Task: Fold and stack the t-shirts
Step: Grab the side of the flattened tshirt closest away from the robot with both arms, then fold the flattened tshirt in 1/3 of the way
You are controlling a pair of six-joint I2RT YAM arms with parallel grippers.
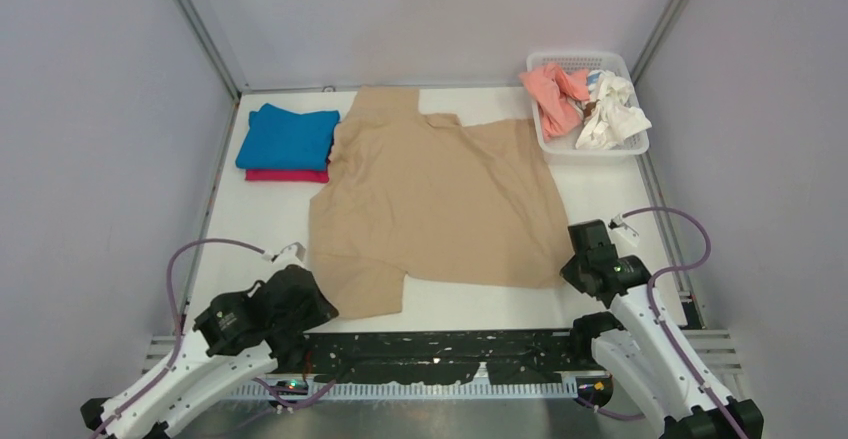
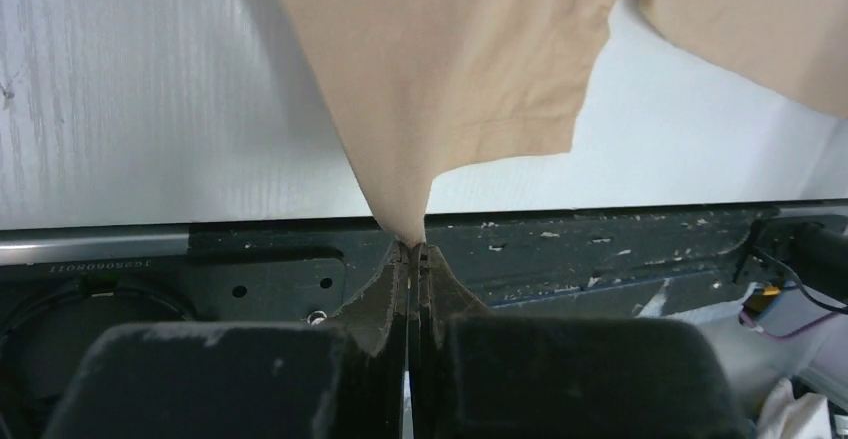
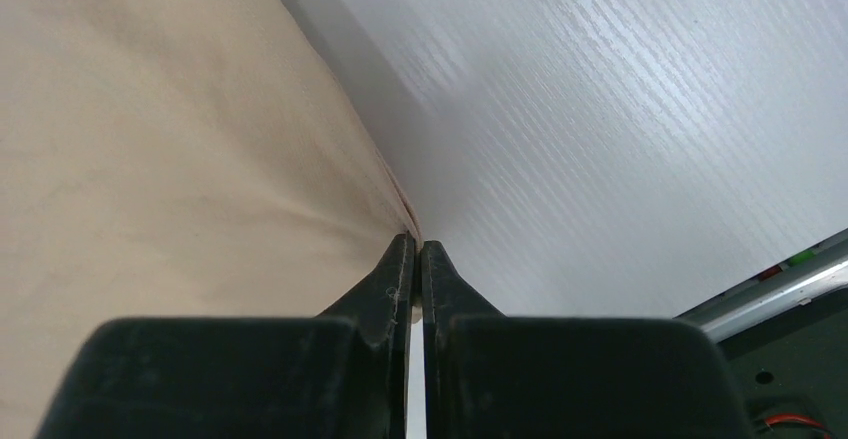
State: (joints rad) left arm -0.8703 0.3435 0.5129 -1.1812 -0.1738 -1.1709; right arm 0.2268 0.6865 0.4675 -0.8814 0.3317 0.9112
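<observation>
The tan t-shirt [image 1: 440,204] lies spread across the middle of the white table, one sleeve at the near left. My left gripper [image 1: 305,299] is shut on the cloth near that sleeve; in the left wrist view the tan cloth [image 2: 450,79] is drawn to a point between the closed fingertips [image 2: 414,249]. My right gripper [image 1: 580,259] is shut on the shirt's near right edge; the right wrist view shows the tan cloth [image 3: 180,159] pinched at the fingertips [image 3: 416,246]. A folded bright blue t-shirt [image 1: 288,137] lies on a folded magenta-pink t-shirt [image 1: 287,175] at the far left.
A white mesh basket [image 1: 634,145] at the far right holds a crumpled salmon-pink t-shirt [image 1: 553,94] and a crumpled white t-shirt [image 1: 612,111]. Grey walls enclose the table on three sides. A black perforated strip [image 1: 440,344] runs along the near edge between the arm bases.
</observation>
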